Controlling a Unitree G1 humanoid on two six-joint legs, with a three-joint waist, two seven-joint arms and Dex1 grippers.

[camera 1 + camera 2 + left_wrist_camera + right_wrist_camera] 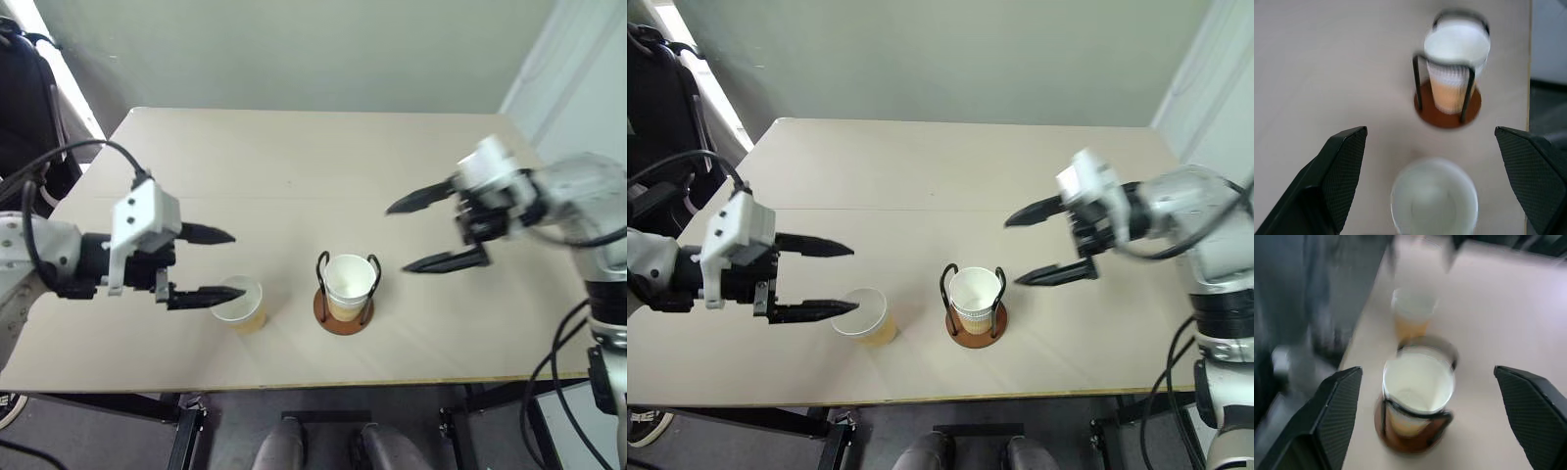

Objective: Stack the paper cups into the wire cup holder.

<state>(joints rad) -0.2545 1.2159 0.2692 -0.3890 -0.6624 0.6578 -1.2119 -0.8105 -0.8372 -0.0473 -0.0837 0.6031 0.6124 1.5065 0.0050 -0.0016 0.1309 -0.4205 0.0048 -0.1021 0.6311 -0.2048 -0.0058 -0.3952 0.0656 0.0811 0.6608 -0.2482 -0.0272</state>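
On table point(294, 157), cups in wire holder point(344, 311), loose cup point(240, 302) beside, both fingers spread, empty.

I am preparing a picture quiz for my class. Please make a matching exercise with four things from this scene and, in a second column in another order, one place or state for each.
Things:
1. holder
2. loose cup
3. left claw
4. right claw

Places or states:
A. open, up over the table to the right of the holder, with nothing between its fingers
B. stands on the table with a cup inside its wire loops
C. open, its fingers up over the table near the loose cup
D. stands upright on the table, left of the holder

Pairs: 1-B, 2-D, 3-C, 4-A
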